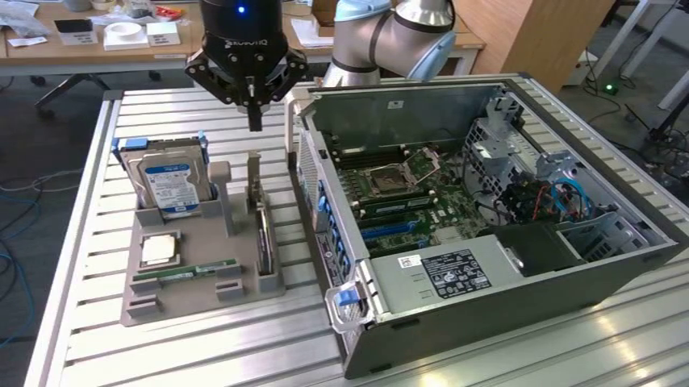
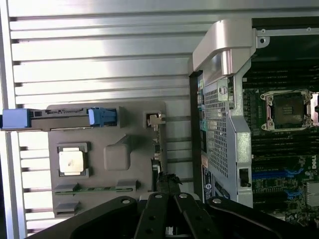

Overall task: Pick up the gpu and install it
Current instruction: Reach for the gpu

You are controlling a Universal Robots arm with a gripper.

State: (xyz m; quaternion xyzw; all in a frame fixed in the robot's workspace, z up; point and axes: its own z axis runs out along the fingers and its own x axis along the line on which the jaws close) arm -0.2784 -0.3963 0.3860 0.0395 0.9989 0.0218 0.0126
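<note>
Note the gripper (image 1: 255, 121): closed, fingertips pressed together, nothing held. Hangs above the far edge of the grey holder (image 1: 183, 305) on the slatted table (image 1: 86, 242), roughly in line with the gpu (image 1: 264, 242) and apart from it. Find that card standing on its long edge in a slot along the holder's edge nearest the computer case (image 1: 603, 266), silver bracket at the far end, just beside the case's side wall.

Likely trouble, judged from here:
- Coming down with the fingers together means striking the card's top edge instead of straddling it. Could chip the board or jam it deeper into the slot
- Gripping off-centre on so thin a board risks tilting it in the slot. Could then bind on the way up and drag the holder along, since nothing visibly fixes the holder to the table
- Leaves little room on the case side. Could clip the case wall or its handle corner with an opened finger
- Sits close to the hard drive (image 1: 167, 173), the CPU (image 1: 160, 248) and the RAM stick (image 1: 199, 270) on the same holder. Could disturb these if the holder shifts
- Demands square alignment with the blue slots (image 1: 393, 230) on the motherboard. Could bend contacts or catch the bracket on the case's rear frame if held skewed
</note>
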